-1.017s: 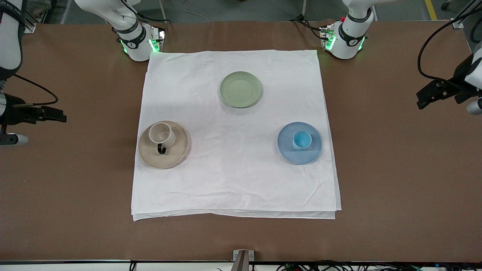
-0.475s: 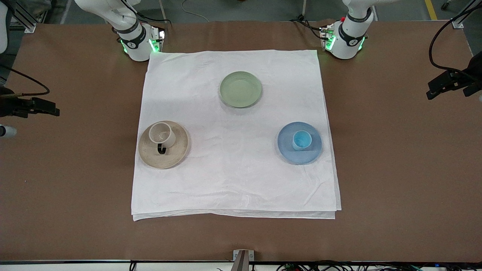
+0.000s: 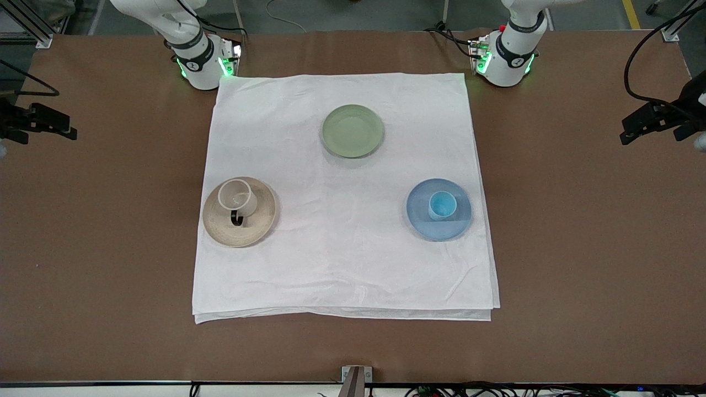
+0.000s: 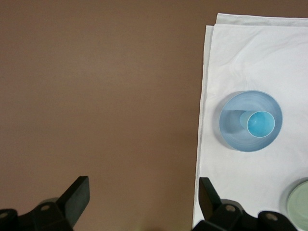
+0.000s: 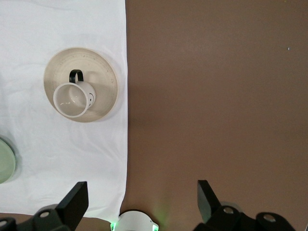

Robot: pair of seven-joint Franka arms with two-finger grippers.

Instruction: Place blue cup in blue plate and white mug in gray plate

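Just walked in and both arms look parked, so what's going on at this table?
Nothing is being handled at this moment. The blue cup stands upright on the blue plate, and the white mug stands on the gray plate, both on a white cloth. A green plate holds nothing. The left claw hangs open over bare table at its end, and the right claw hangs open at the other end. The sorting looks done.

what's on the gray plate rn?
The white mug stands upright on the gray plate, mouth up, dark handle toward the front camera. It looks empty inside. The part of the plate under the mug is covered. Nothing else is on the plate.
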